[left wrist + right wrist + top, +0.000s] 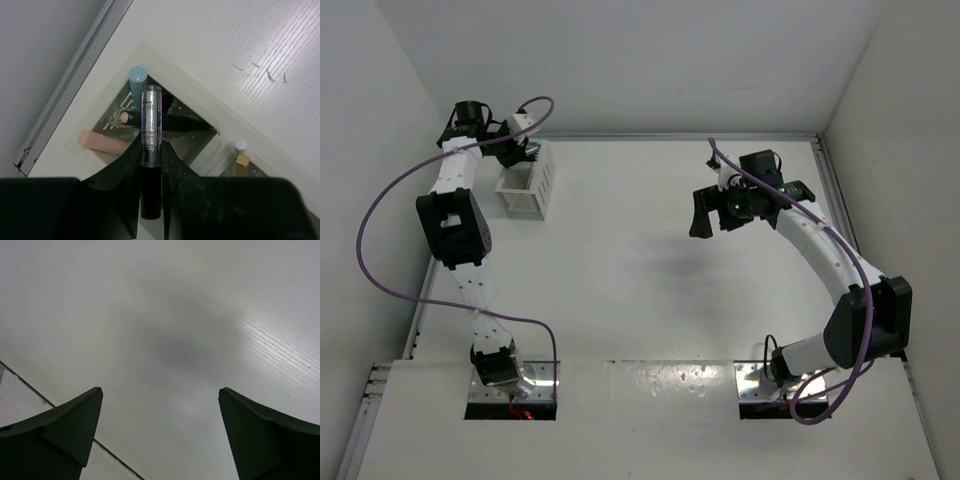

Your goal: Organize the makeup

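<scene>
Gripping a tube (151,107) is what your left gripper (150,147) is doing right now. It's clamped with one finger (127,172) on each side of the tube's dark lower half. The clear, silvery upper half sticks out past the tips. Contact looks solid on both sides, but the wrist view is tight there, so treat that as probable.

Top view: the left gripper sits at the upper left of the frame, over the far end of the box (532,188) and close to the left wall.

Left wrist view: the tube hangs over the box's corner compartment, mid-frame. You can't tell from this angle whether its far end is inside the compartment or just above it.

In that compartment:
- Blue stick (137,80) at the top corner, seen end-on.
- Pink stick (102,142) lies across the left side, its right end hidden behind the left finger.
- Black stick (175,123) with a pale tip lies across the middle and passes behind the tube.

The next compartment is at the lower right of the frame. It holds a white tip (240,145) and a tan tip (242,160), side by side and touching or nearly so.

Your right gripper (161,392) is released, jaws wide apart over bare table (175,300), with its blurred shadow below. In the top view it hangs right of center, well apart from the box.
</scene>
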`<state>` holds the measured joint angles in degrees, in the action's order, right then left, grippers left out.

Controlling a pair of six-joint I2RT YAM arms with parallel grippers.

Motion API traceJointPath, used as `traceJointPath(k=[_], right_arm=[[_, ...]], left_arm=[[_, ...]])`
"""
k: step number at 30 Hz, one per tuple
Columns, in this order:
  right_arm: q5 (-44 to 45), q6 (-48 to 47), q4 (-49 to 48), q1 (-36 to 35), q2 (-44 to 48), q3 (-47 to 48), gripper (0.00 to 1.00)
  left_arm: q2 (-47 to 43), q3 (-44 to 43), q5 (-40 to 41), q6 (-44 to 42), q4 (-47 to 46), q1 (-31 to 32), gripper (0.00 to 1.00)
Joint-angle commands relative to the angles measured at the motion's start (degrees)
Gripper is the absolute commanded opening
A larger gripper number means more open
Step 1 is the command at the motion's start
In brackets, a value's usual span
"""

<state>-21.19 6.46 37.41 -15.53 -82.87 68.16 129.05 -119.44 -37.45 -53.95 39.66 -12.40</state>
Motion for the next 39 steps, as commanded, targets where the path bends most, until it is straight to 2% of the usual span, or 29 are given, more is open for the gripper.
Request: traceJointPath(k=[1, 3, 7, 8, 10, 11, 14, 17, 22, 28, 33, 39], right_arm=[[0.1, -0.04, -0.67, -0.29, 1.48, 0.83, 1.0], [0.01, -0.04, -0.58, -0.12, 1.13, 1.1, 1.0], [-0.52, -0.04, -0.5, -0.2, 0.52, 2.06, 1.0], [-0.52, 0.04, -0.23, -0.2, 0.17, 2.06, 1.0], [-0.52, 0.13, 0.12, -0.2, -0.01, 3.03, 1.0], [-0.52, 0.22, 0.38, -0.2, -0.36, 3.2, 1.0], [-0.52, 0.05, 1.43, -0.47, -0.89, 4.96, 1.0], [-0.26, -0.04, 2.05, -1.08, -1.59, 6.37, 1.0], [0.18, 0.13, 2.23, -2.74, -2.3, 7.51, 1.0], [0.53, -0.21, 3.8, -4.16, -5.19, 9.79, 1.0], [0.62, -1.62, 6.09, -5.04, -7.04, 13.58, 1.0], [0.62, -1.98, 7.33, -5.21, -8.36, 15.68, 1.0]], left_arm=[[-1.87, -2.55, -1.48, 1.38, 1.04, 0.54, 0.03], [-2.67, -2.55, -3.5, 4.63, -1.33, 0.54, 0.01], [-3.99, -0.45, -10.08, 19.99, -13.61, -2.35, 0.0], [-4.77, 2.34, -13.32, 27.25, -20.95, -3.41, 0.0], [-6.62, 6.48, -16.32, 33.36, -28.81, -4.03, 0.0], [-7.41, 11.63, -18.86, 38.0, -37.03, -4.03, 0.0], [-9.52, 20.09, -20.99, 43.3, -49.98, -4.03, 0.0], [-7.86, 20.82, -22.4, 48.74, -53.45, -4.03, 0.0], [-7.06, 23.81, -26.09, 62.37, -71.36, -5.79, 0.0], [-4.25, 23.81, -27.32, 67.23, -79.99, -5.79, 0.0], [-2.06, 26.0, -28.37, 65.64, -81.14, -5.79, 0.0], [1.37, 24.08, -28.38, 64.15, -81.14, -5.79, 0.0]])
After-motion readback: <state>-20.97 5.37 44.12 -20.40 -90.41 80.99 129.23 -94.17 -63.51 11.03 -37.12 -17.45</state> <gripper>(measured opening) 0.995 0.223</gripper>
